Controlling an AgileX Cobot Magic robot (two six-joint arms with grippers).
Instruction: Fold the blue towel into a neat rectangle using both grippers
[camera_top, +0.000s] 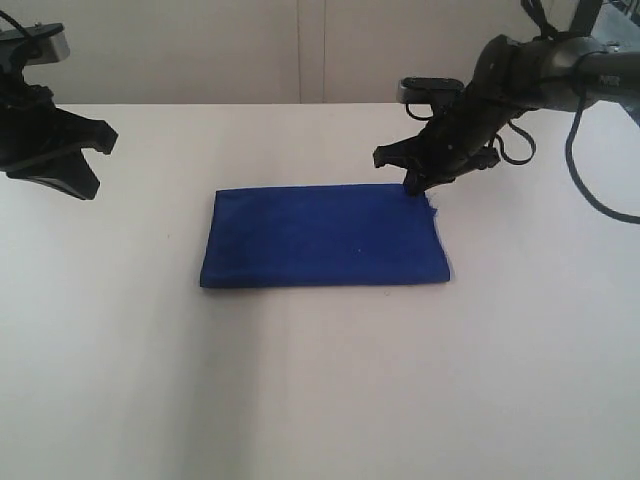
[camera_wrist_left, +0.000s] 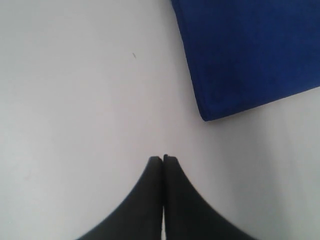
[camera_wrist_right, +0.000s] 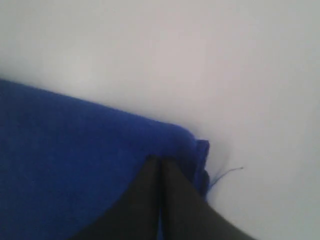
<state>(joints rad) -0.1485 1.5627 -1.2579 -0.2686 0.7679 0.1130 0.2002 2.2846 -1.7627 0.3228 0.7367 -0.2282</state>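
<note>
Both pinched together: we see the right gripper (camera_top: 414, 188) at the blue towel's (camera_top: 320, 238) corner, the left gripper (camera_wrist_left: 163, 158) near the tabletop's (camera_top: 300, 380) left edge.

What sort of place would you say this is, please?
Likely a robotics lab bench: a white table, a plain wall, and a left gripper and right gripper with one blue towel.

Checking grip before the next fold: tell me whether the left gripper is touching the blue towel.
No; the left gripper is shut over the table, apart from the blue towel.
</note>
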